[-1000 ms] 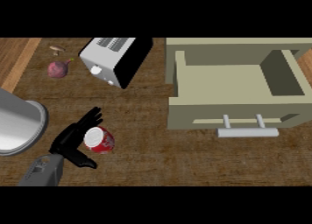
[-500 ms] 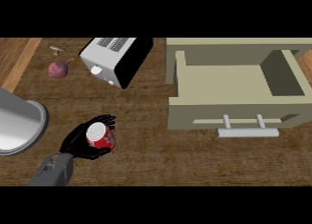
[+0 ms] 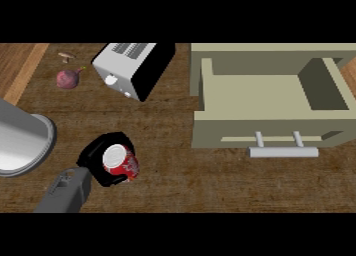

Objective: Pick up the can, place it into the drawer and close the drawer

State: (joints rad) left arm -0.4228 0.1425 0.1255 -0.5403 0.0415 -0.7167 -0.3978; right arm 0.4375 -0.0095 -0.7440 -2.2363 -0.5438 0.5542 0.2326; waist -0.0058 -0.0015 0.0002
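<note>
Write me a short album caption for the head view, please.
The left hand curls around a red can on the wooden counter, with the open drawer waiting to its right.

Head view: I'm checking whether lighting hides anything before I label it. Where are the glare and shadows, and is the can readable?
Head view: the big metal cylinder at the left edge shows a bright sheen; the open drawer has its right inner wall in shade; the toaster has one dark side; the red can reads clearly though the left hand curls round it.
</note>
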